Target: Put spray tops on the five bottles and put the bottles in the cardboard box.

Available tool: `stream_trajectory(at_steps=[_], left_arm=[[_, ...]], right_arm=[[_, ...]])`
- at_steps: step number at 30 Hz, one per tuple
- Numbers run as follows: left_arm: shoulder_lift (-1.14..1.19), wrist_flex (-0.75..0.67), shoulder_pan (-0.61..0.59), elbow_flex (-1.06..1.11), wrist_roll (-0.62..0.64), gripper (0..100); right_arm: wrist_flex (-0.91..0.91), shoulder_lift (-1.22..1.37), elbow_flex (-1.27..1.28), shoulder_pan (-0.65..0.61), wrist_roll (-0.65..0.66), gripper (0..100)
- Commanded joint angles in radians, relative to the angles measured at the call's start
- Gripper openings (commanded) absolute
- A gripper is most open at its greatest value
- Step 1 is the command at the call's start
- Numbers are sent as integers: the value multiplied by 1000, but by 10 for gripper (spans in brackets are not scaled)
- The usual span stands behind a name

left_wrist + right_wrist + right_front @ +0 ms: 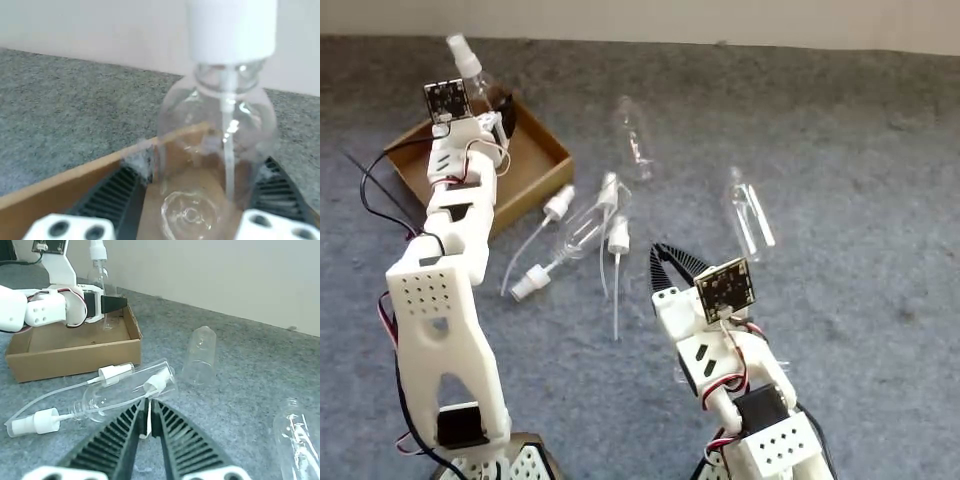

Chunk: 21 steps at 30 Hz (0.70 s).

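My left gripper is open around a clear bottle with a white spray top, standing upright in the far corner of the cardboard box. In the left wrist view the bottle stands between the black fingers. My right gripper hovers shut near the loose parts. A sliver of a white spray top shows through the slit of the right gripper. Three clear bottles lie on the carpet: a middle one, a far one and a right one.
Other loose spray tops with long tubes lie by the middle bottle: one beside it, one with its tube in the neck, one at its far end. The box has low walls. Open carpet lies to the right.
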Motion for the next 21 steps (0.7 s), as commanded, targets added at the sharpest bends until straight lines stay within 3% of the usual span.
stream_trajectory(at_steps=[1, 21], left_arm=[[-21, 9, -12, -47, 11, 268], [-280, 454, -19, -44, 9, 268]], right_arm=[[-22, -12, 76, 12, 9, 5], [-22, -12, 76, 13, 9, 5]])
